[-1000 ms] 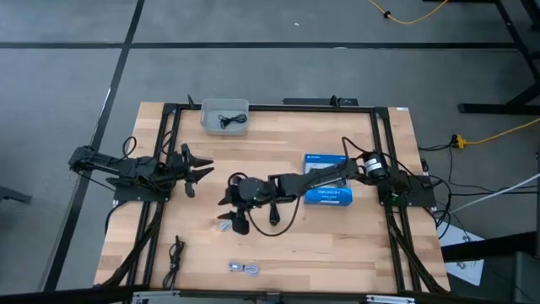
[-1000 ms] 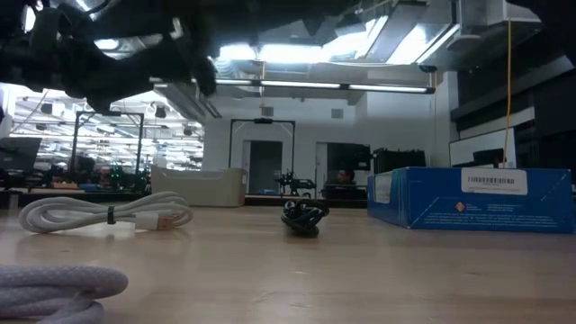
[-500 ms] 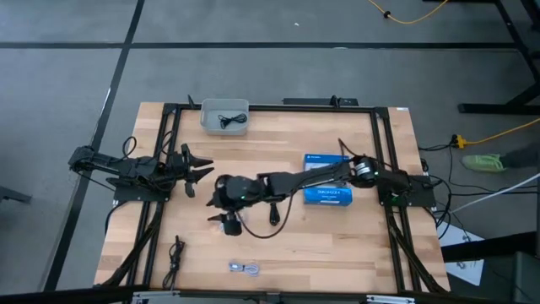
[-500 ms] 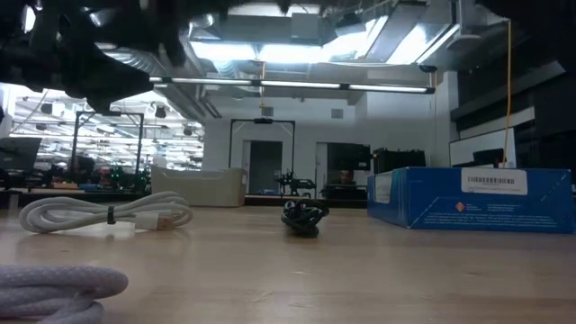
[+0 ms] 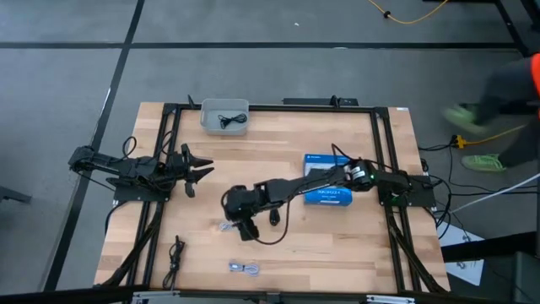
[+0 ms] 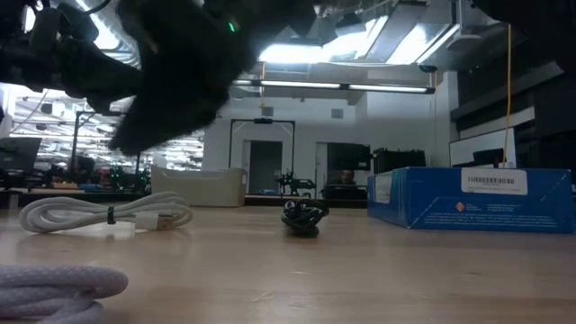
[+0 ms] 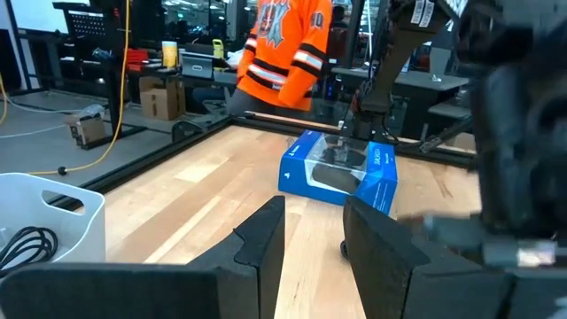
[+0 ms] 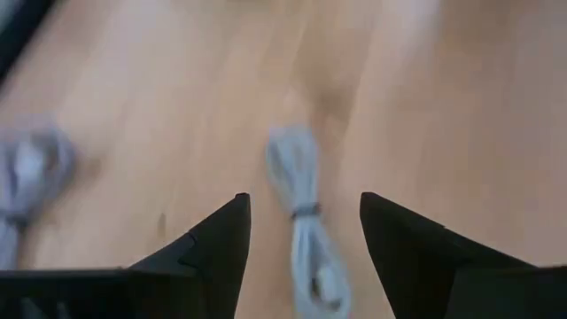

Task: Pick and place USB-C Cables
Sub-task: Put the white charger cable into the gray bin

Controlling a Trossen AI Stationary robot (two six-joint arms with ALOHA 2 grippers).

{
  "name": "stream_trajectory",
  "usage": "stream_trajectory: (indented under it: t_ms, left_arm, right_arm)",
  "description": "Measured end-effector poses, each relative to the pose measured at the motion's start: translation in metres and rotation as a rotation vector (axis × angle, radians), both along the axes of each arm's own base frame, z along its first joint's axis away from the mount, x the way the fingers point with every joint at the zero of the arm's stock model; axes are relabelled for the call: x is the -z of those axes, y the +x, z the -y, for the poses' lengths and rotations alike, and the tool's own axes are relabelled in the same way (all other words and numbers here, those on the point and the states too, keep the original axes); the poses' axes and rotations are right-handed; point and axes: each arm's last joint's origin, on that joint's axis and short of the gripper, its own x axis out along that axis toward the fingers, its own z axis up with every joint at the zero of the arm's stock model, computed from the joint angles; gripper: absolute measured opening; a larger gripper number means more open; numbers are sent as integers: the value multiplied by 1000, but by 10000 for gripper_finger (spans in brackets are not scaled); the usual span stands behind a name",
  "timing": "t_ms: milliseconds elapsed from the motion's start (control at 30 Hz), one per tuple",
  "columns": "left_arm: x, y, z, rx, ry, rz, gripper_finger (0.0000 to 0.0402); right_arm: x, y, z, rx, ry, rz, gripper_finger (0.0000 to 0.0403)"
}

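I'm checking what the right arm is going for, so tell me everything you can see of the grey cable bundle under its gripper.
The grey cable bundle is a short, pale silvery cord folded into a narrow elongated loop, cinched near its middle by a thin dark tie. It lies flat on the wooden table, ahead of the open right gripper, with nothing touching it. From above it shows as a small pale spot beside the gripper. A second grey bundle lies apart from it.

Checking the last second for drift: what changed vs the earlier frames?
The right pincer swung back toward the table's near side and now hangs open over a silvery-grey cable, holding nothing. The left pincer, blue box, bin and other cables stayed put. A person in orange appeared.
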Motion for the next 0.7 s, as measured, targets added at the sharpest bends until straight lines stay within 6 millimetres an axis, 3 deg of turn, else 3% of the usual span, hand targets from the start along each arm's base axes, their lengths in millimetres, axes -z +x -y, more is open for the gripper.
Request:
stream_trajectory:
  t_ms: [200, 700]
  left_arm:
    - [0, 0, 0, 0, 0, 0, 110]
    - [0, 0, 0, 0, 0, 0, 110]
  right_arm:
    - [28, -9, 2, 10, -19, -63, 218]
    - [34, -13, 5, 50, -60, -104, 218]
